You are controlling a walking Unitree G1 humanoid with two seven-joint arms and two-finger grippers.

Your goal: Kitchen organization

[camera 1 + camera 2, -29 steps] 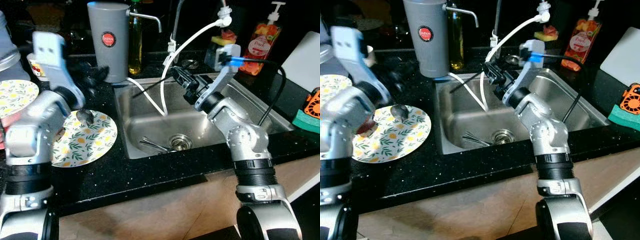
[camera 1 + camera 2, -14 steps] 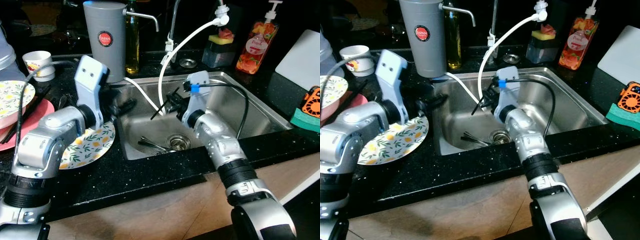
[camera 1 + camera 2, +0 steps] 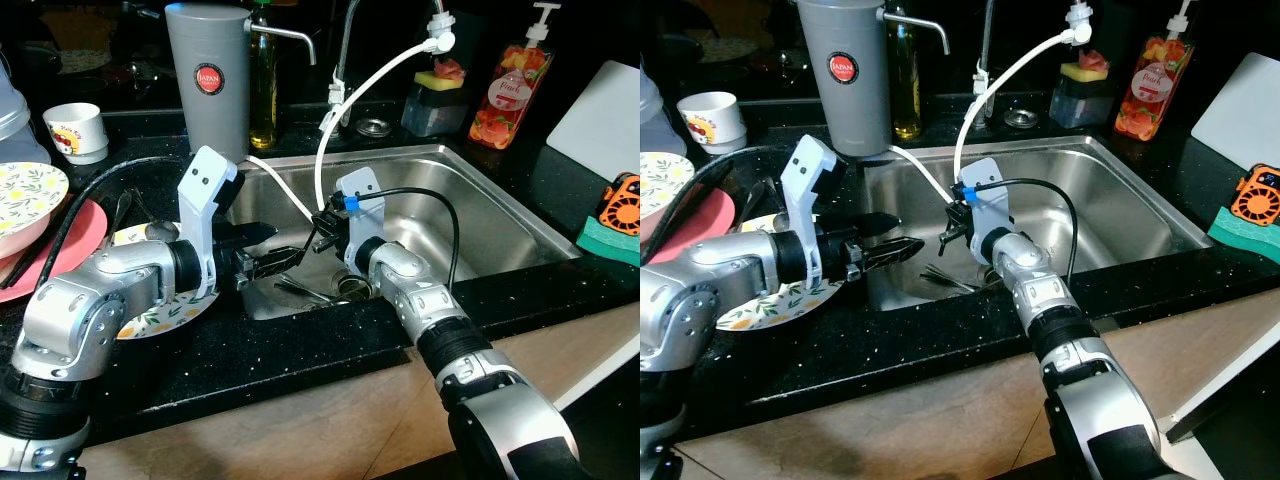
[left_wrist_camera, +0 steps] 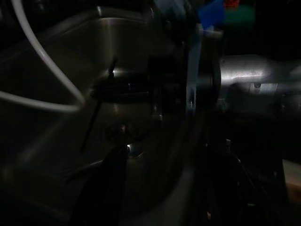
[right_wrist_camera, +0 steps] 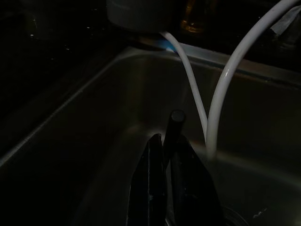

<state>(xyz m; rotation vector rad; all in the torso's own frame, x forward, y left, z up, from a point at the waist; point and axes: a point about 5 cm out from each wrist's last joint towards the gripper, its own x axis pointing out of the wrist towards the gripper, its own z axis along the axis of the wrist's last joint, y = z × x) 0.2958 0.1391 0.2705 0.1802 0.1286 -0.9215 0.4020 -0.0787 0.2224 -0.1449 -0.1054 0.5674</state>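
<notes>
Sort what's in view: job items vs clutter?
In play: black chopstick held by right gripper; left gripper; utensils by the drain; sink.
Lying about: grey dispenser, soap bottle, floral plate, cup.

My left gripper (image 3: 268, 248) has swung off the floral plate (image 3: 160, 300) at the counter's front edge and now reaches over the sink's (image 3: 500, 215) left rim, fingers parted — a second ago it hung above that plate. My right gripper (image 3: 952, 228) has dropped lower over the sink, clamped on the black chopstick (image 5: 172, 129). The two grippers now sit just beside each other, tips nearly meeting.
</notes>
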